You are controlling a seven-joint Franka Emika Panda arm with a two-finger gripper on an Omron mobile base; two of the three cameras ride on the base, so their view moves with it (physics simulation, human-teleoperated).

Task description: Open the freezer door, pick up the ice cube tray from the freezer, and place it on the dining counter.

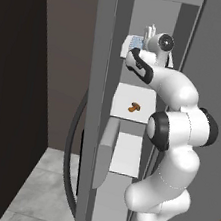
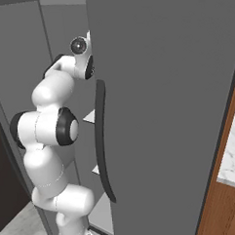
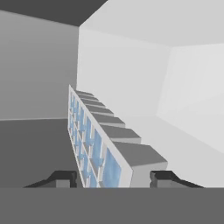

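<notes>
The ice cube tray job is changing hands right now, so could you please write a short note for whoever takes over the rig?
Hand: inside the freezer at the top shelf, fingers either side of the ice cube tray; a firm grip cannot be confirmed.
Freezer door: open.
Ice cube tray: on the top shelf. A small brown item lies one shelf below.
Done: door opened, tray reached.
Left: grip, lift out, carry to the dining counter.
</notes>
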